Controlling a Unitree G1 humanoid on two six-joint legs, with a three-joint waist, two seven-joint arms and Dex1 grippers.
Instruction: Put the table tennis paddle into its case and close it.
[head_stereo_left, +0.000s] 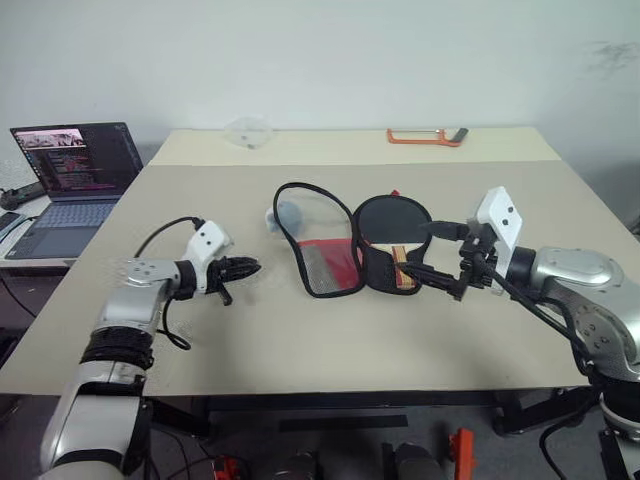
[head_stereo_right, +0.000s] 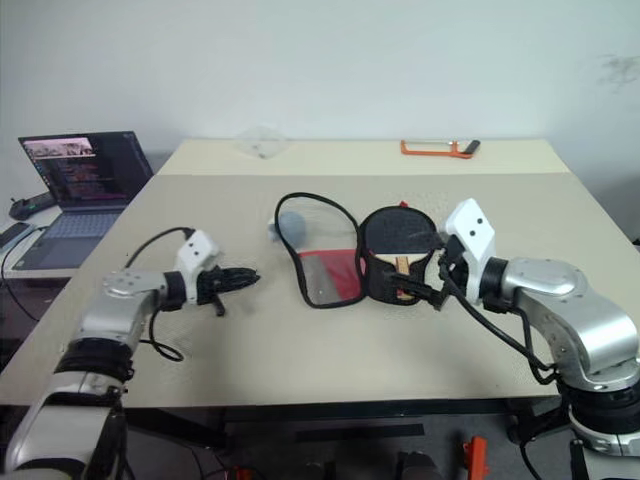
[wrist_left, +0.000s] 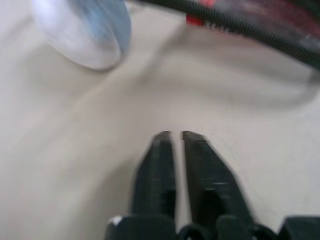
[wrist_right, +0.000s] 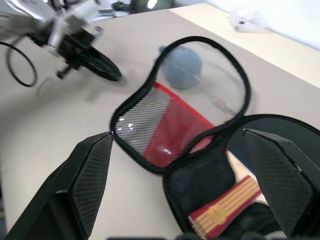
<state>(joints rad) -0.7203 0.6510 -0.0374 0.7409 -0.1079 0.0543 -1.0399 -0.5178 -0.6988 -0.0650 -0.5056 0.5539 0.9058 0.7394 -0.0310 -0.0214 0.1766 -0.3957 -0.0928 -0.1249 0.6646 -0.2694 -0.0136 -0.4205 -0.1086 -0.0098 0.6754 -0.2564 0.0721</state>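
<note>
The case (head_stereo_left: 345, 245) lies unzipped and spread flat in the middle of the table (head_stereo_left: 300, 340). Its right half holds the table tennis paddle (head_stereo_left: 393, 225), black blade toward the far side, striped handle pointing back at the robot. The left half is the flap, showing a clear window above and red mesh below. A small bluish round object (wrist_right: 182, 66) sits at the flap's far left edge, its nature unclear.

The left hand (head_stereo_left: 243, 267) hovers low over bare tabletop to the left of the case, fingers pressed together and gripping nothing. The right hand (wrist_right: 180, 175) is just beside the paddle handle with fingers spread wide and nothing between them.
</note>
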